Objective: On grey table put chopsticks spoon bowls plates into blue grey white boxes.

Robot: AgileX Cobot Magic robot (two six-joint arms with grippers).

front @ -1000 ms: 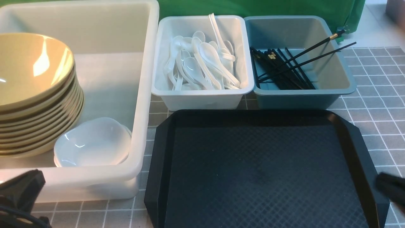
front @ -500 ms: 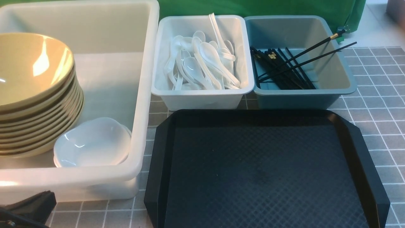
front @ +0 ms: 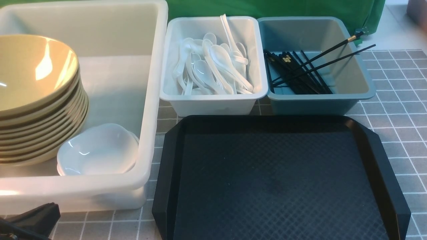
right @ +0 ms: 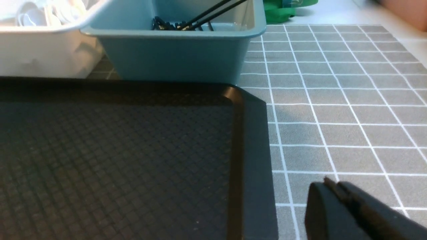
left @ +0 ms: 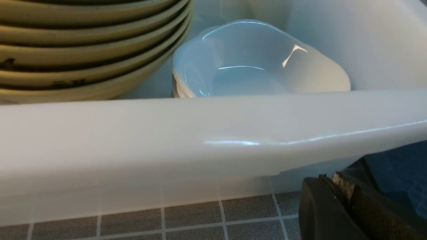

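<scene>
On the grey table [front: 400, 100], the large white box [front: 151, 100] holds a stack of tan bowls [front: 36, 100] and white plates [front: 98, 150] beside them. The small white box [front: 213, 103] is full of plain white soup spoons [front: 213, 66]; the spoon itself is hidden. Black chopsticks [front: 300, 73] lie in the blue-grey box [front: 313, 103], two of them leaning over its rim. My left gripper [left: 328, 181] is shut and empty, low over the table in front of the large box's near wall. My right gripper [right: 328, 183] is shut and empty, over the tiles beside the tray.
A black diamond-textured tray [front: 280, 180] with nothing on it fills the near middle, right in front of the two small boxes. A green cloth [front: 267, 8] hangs behind the boxes. Bare tiles run along the right side.
In the front view my left gripper has sunk toward the bottom-left corner. My right gripper has slipped out of that view at the right edge. Nothing in the boxes has moved.
</scene>
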